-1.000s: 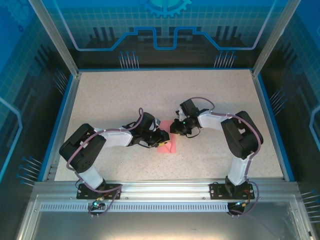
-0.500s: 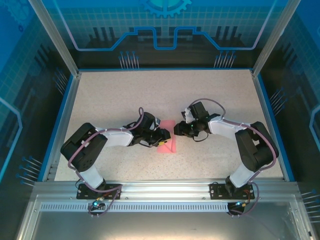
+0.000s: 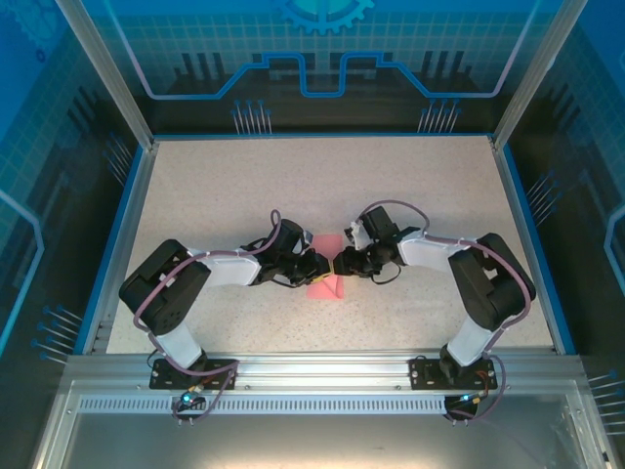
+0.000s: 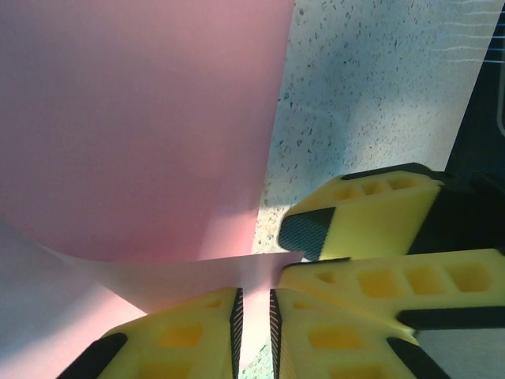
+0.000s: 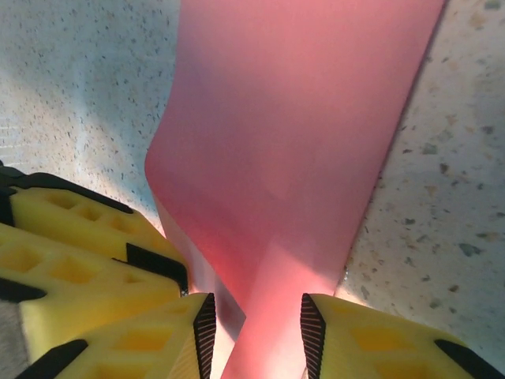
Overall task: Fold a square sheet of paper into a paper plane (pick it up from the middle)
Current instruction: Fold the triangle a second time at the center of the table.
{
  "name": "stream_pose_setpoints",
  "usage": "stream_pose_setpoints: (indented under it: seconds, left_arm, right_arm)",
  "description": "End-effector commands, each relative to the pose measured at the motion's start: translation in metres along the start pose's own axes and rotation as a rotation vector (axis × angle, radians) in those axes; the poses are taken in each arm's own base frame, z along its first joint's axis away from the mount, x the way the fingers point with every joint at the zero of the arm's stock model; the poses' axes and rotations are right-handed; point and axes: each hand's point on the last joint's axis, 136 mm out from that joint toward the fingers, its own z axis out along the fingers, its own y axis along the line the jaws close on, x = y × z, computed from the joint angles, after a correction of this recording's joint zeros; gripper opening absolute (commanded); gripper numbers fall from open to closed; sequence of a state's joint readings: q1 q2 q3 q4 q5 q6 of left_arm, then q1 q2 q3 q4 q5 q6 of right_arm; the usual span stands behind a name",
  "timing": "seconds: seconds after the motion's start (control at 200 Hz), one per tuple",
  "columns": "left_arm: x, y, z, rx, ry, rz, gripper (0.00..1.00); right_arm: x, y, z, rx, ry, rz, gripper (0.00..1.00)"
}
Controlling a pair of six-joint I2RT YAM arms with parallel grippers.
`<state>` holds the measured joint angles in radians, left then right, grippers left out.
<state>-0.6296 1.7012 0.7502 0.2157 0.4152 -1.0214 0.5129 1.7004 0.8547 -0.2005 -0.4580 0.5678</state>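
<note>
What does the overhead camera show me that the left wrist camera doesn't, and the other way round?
Overhead: the left arm and right arm whole, bent inward over the paper mid-table, with blue walls around. Left wrist: close detail of the left pincer, its yellow fingers slightly apart at a raised flap of the paper. Both: the pink paper, the speckled table, and the right pincer right beside the left one.

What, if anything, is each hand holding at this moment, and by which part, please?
The left hand holds nothing, its fingers slightly apart at a lifted edge flap of the pink paper; the right hand only straddles it, fingers apart.
</note>
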Motion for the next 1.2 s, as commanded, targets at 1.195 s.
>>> stream_pose_setpoints:
  seconds: [1.195]
  left_arm:
    - [0.001,-0.01,-0.008,0.02,-0.002,0.065,0.3]
  right_arm:
    - [-0.024,-0.016,0.008,0.122,-0.043,-0.022,0.04]
